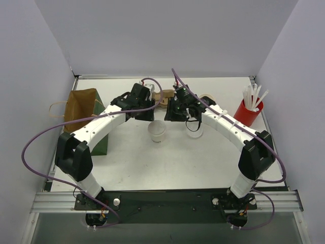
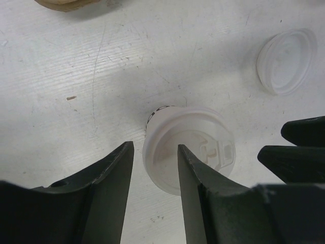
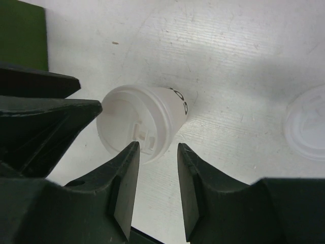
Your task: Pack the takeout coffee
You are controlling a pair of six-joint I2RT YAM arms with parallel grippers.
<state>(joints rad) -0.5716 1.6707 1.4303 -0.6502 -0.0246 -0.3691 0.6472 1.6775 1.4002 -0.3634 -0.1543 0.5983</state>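
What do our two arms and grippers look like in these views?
The left arm and right arm have white link shells with black joints and bases. A purple cable loops along each. The left gripper and right gripper are black, each with two tapered, wedge-shaped fingers.

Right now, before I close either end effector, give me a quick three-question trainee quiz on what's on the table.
1. True or false: the lidded paper cup is gripped by the left end effector.
2. What lies loose on the table near that cup? A) a whitish lid B) a spoon C) a napkin
3. Fill in: the cup of white sticks is ___ in colour.
Key: 1 false, the cup stands free and the jaws are apart above it; 2 A; 3 red.
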